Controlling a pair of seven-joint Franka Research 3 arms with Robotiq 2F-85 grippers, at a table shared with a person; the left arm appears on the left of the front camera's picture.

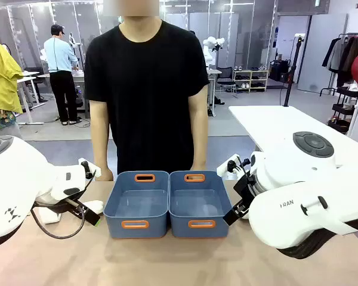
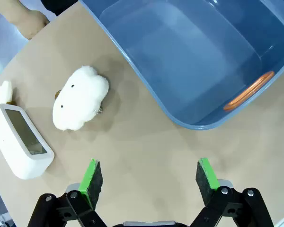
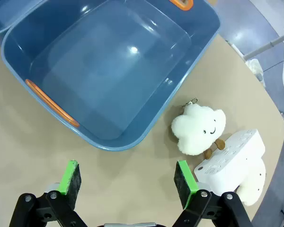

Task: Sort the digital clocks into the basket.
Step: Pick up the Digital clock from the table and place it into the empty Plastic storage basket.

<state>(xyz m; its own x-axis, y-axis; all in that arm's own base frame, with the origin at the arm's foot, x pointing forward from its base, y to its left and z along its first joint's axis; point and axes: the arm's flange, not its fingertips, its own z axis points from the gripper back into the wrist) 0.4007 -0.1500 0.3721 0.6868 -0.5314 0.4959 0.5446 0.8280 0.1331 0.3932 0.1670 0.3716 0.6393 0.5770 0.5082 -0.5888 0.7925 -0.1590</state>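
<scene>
Left wrist view: left hand [image 2: 149, 182] released, green pads wide apart above the bare tan surface [image 2: 146, 142], grasping nothing. The first digital clock [image 2: 21, 142], a white block, lay flat on the surface ahead of the hand and outside its picture-left pad, apart from it. Its screen faced up. Its long axis ran obliquely, with the near end toward that pad and the far end against a small plush [image 2: 4, 92]. A cloud plush [image 2: 80, 104] lay ahead of the hand, between the clock and the left basket [image 2: 189, 56]. That basket stood ahead, toward the other pad, empty, with one orange handle slot showing. A person's hand [image 2: 28, 21] rested farthest from the hand.

Right wrist view: right hand [image 3: 128, 187] released, pads apart, grasping nothing. The second digital clock [image 3: 229, 158] lay ahead, just beside and outside the picture-right pad, a dotted face up. Its long axis ran obliquely, with the near end toward that pad and the far end outward. A smiling plush [image 3: 199, 130] touched it, between the clock and the empty right basket [image 3: 109, 66]. Another plush [image 3: 253, 182] lay against its outer side.

Front view: both baskets stood side by side between the arms, long axes running away toward the person [image 1: 146, 89] standing beyond them.
</scene>
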